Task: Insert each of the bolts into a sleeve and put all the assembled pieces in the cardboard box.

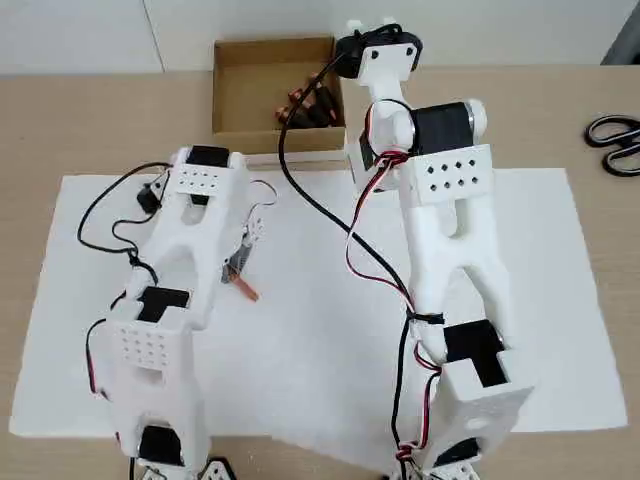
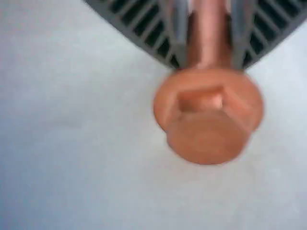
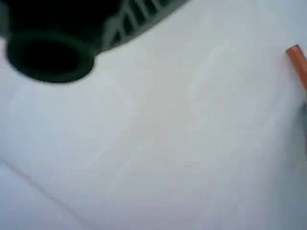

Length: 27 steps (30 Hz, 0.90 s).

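The left gripper (image 2: 209,57) is closed on an orange plastic bolt (image 2: 208,120), its ribbed grey jaws pinching the shank right beside the flanged hexagonal head; it sits over the left part of the white paper sheet (image 1: 320,350), with an orange end poking out toward the near right. The right gripper (image 3: 88,28), over the far middle of the sheet, appears clamped on a short black tubular sleeve (image 3: 48,57), whose open mouth is left free. The bolt looks light, stiff and smooth, so it may swivel in a pinch; a hold on the shank, square to the jaws, should leave the tip free to enter. The sleeve is probably rigid too and best gripped by its outer wall. The brown cardboard box (image 1: 232,95) stands at the far edge; assembled pieces (image 1: 305,105) lie inside.
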Each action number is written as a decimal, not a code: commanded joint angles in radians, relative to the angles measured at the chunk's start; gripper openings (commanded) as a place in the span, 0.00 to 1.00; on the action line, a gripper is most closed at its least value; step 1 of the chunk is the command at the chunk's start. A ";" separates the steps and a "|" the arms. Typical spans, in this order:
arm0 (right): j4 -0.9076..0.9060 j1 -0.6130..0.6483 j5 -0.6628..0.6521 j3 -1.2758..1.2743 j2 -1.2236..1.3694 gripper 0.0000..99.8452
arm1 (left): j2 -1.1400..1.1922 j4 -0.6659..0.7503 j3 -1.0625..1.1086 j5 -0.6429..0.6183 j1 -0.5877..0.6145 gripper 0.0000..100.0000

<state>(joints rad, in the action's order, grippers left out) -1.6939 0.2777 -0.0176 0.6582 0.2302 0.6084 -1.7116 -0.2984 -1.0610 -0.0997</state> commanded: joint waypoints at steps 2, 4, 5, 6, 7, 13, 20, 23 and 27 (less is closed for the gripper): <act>0.016 -0.013 -0.003 0.011 -0.070 0.00 | -0.124 -0.041 -0.091 0.196 -0.087 0.01; 0.016 -0.013 -0.003 0.011 -0.070 0.00 | -0.164 -0.040 -0.113 0.350 -0.097 0.01; 0.016 -0.013 -0.003 0.011 -0.070 0.00 | -0.178 -0.040 -0.130 0.434 -0.098 0.01; 0.016 -0.013 -0.003 0.011 -0.070 0.00 | -0.189 -0.040 -0.145 0.516 -0.098 0.01; 0.016 -0.013 -0.003 0.011 -0.070 0.00 | -0.199 -0.040 -0.157 0.589 -0.094 0.01; 0.016 -0.013 -0.003 0.011 -0.070 0.00 | -0.233 -0.041 -0.142 0.990 -0.044 0.01; 0.016 -0.013 -0.003 0.011 -0.070 0.00 | -0.187 0.031 0.065 1.148 -0.035 0.01; 0.016 -0.012 -0.003 0.011 -0.070 0.00 | -0.158 0.068 0.077 1.114 -0.035 0.01; 0.016 -0.013 -0.003 0.011 -0.070 0.00 | -0.155 0.104 0.077 1.117 -0.035 0.08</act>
<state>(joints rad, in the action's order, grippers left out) -1.6939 0.2731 -0.0176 0.6582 0.2302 0.4672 -1.6379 -0.2232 0.0591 -0.1396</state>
